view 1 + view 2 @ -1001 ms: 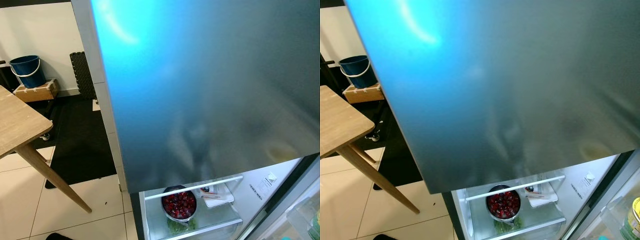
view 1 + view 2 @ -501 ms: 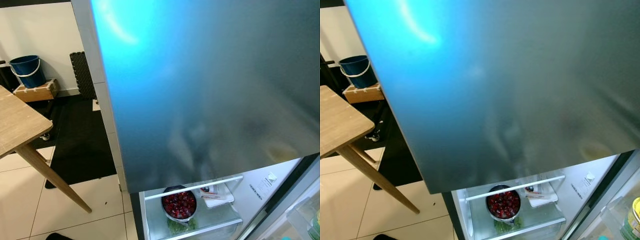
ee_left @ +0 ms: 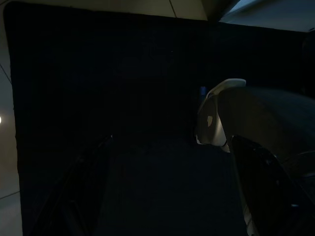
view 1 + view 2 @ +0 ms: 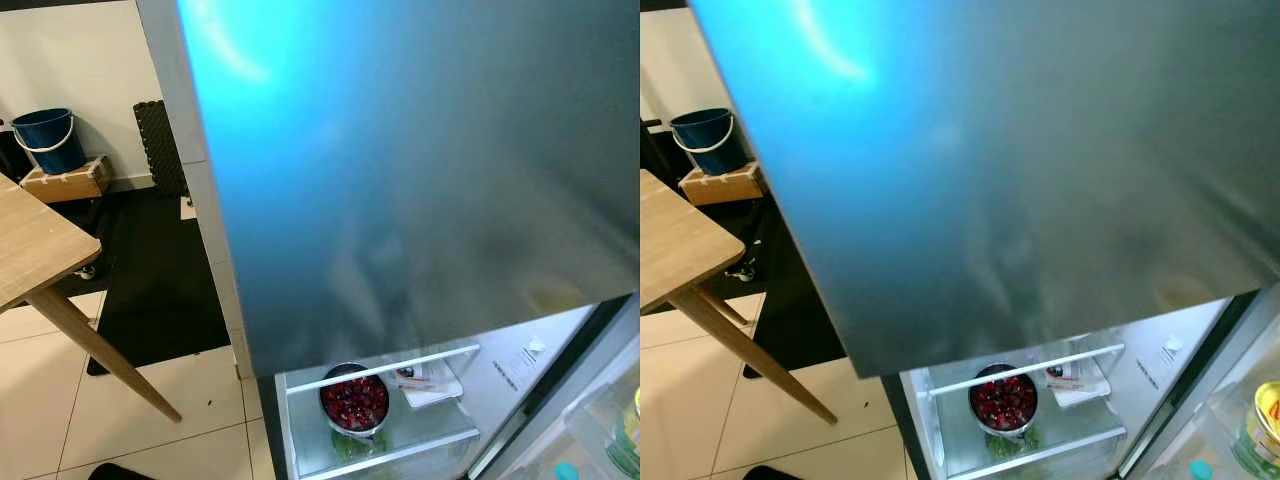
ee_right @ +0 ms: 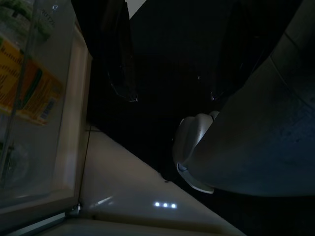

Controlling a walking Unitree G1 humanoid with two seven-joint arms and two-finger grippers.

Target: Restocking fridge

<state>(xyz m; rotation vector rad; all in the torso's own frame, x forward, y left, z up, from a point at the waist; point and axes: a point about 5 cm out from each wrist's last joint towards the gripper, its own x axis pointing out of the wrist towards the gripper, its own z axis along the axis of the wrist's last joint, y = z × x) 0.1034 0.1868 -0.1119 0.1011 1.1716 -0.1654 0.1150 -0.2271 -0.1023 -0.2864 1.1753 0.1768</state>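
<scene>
A bowl of red berries (image 4: 354,400) was seen on a glass shelf (image 4: 400,440) inside the open fridge (image 4: 420,180). Both the left tool (image 3: 167,196) and the right tool (image 5: 167,59) were hung idle in shadow, fingers spread apart and empty.

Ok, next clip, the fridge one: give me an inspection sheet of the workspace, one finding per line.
Surface: glass fridge shelf, lit, lower compartment open beneath the closed grey upper door.
Job's things: metal bowl of red fruit on the shelf; white packet beside it; greens below the shelf; jars in the door rack.
Clutter: nothing seen.
Grippers: left gripper and right gripper hang idle in the dark, fingers apart, holding nothing.
Cables: nothing seen.
Surroundings: wooden table, blue bucket on a cardboard box, black mat, tiled floor.
</scene>
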